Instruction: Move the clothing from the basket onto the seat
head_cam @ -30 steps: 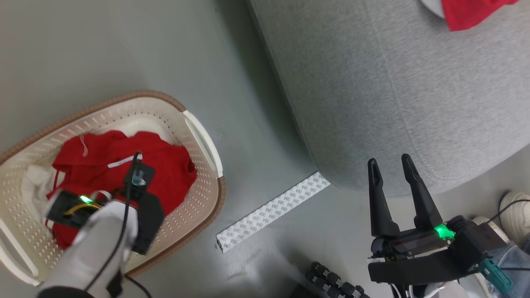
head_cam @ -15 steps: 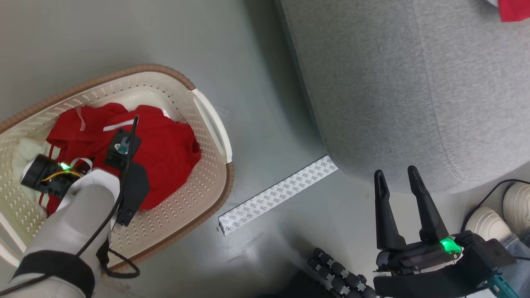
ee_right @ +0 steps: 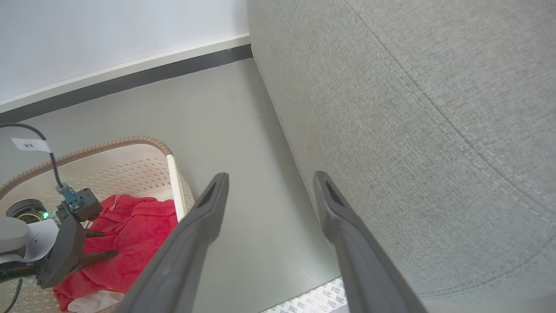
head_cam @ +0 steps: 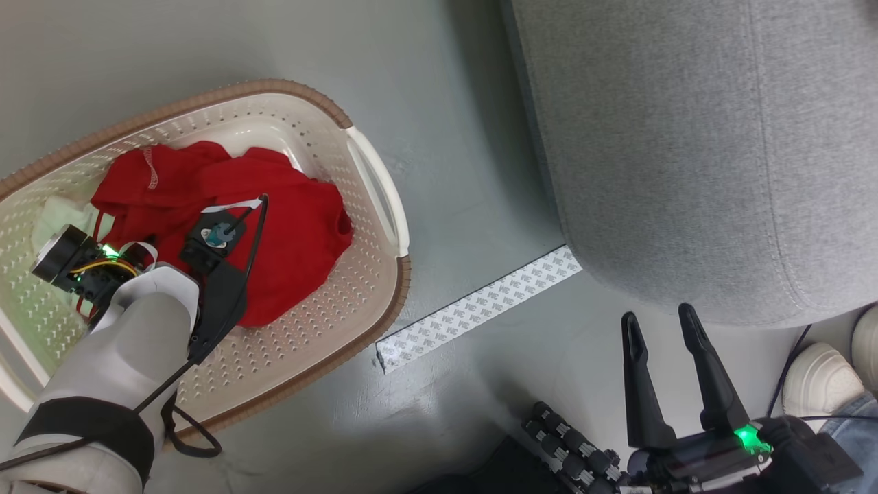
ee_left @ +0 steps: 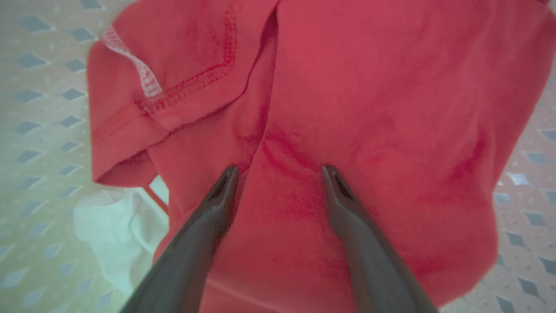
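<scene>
While your left claw [ee_left: 280, 171] hangs over the clothes [ee_left: 369, 108] in the basket [head_cam: 329, 302], its two fingers [ee_left: 204, 226] stand wide apart with nothing between them. The tips are either just above the red cloth or barely touching it; the wrist view does not settle which. A fold [ee_left: 173, 100] with a stitched hem lies ahead of the left finger, and a bit of white cloth [ee_left: 117, 221] pokes out beside that same finger.

By my reading you are at the reach-in step of a pick, with no garment gripped yet. Your right claw [head_cam: 658, 315] is also spread and empty, parked over the floor [head_cam: 446, 171]. The seat [head_cam: 686, 137] is just ahead of its tips and the basket is well off to its left.

Next you need to press the left claw down into the heap so that a thick bunch of cloth sits between the fingers, then close firmly. A shallow pinch on slack fabric would likely slip. The lift then has to clear the basket's rim before you swing across to the seat, well to the right of that claw.
</scene>
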Motion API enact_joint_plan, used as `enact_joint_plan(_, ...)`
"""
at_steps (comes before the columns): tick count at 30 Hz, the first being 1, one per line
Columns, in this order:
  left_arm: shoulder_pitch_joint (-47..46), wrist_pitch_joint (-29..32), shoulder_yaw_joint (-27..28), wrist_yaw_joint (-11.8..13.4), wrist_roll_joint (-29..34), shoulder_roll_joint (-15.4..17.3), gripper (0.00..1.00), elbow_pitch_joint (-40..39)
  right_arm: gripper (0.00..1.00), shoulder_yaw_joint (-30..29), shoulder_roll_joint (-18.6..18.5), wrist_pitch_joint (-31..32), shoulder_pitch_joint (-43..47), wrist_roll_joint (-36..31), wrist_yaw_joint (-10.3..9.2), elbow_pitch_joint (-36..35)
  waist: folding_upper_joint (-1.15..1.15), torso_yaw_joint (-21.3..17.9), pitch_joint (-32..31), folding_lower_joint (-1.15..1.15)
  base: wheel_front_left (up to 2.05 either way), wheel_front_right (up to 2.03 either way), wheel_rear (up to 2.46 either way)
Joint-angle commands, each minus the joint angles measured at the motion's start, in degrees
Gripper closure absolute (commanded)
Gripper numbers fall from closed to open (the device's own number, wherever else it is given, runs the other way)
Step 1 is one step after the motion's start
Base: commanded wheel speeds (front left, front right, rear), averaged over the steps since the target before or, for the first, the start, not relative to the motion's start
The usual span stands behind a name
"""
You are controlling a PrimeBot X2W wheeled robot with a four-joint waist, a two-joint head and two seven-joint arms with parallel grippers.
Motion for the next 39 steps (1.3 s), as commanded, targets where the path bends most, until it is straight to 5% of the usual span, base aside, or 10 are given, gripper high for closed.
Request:
enact_joint_plan(1,0.25,-0.44,-0.43,-0.19,0.17,0.36,0.00,0.61,0.00,0.01,0.12,-0.05,0.95,-0.52,0.02,-0.52,0.00,0.41,0.29,0.00,0.05,0.05,0.05)
enact_joint_plan(11,1.32,0.98,-1.86,-1.84,-0.50,1.41,0.00,2.11,0.00,0.00,0.12,-0.04,4.51,-1.89,0.02,-2.84,0.00,1.75,0.76,0.00,0.03,0.03,0.03)
enact_joint_plan(12,1.29,1.26,-1.96,-1.91,-0.58,1.54,0.13,2.14,0.00,0.02,0.12,-0.04,4.59,-1.92,0.02,-3.06,0.00,1.84,0.85,0.00,0.00,0.00,0.00)
enact_joint_plan(13,1.24,1.67,-2.24,-2.22,-0.48,1.69,0.44,2.21,0.00,0.08,0.12,-0.05,4.70,-1.93,0.02,-3.18,0.00,1.92,0.93,0.00,0.00,0.00,0.00)
enact_joint_plan(14,1.14,1.57,-2.41,-2.41,-0.52,1.79,0.95,2.24,0.00,0.13,0.12,-0.04,4.76,-1.89,0.02,-3.19,0.00,1.99,1.01,0.00,0.00,0.00,0.00)
enact_joint_plan(15,1.02,1.51,-2.66,-2.83,-0.43,1.94,1.00,2.27,0.00,0.22,0.12,-0.04,4.71,-1.87,0.02,-3.21,0.00,2.05,1.04,0.00,0.00,0.00,0.00)
enact_joint_plan(33,3.27,-7.54,0.36,-1.50,-6.17,1.71,1.00,2.48,0.00,4.11,0.11,-0.04,-5.88,-2.75,0.02,1.35,0.00,0.16,-4.33,0.00,0.00,0.00,0.00)
enact_joint_plan(39,6.00,-15.29,3.02,-4.15,-10.78,-1.38,1.00,2.38,0.00,4.29,0.09,-0.04,-9.94,-3.96,0.02,5.91,0.00,3.08,-14.22,0.00,0.00,0.00,0.00)
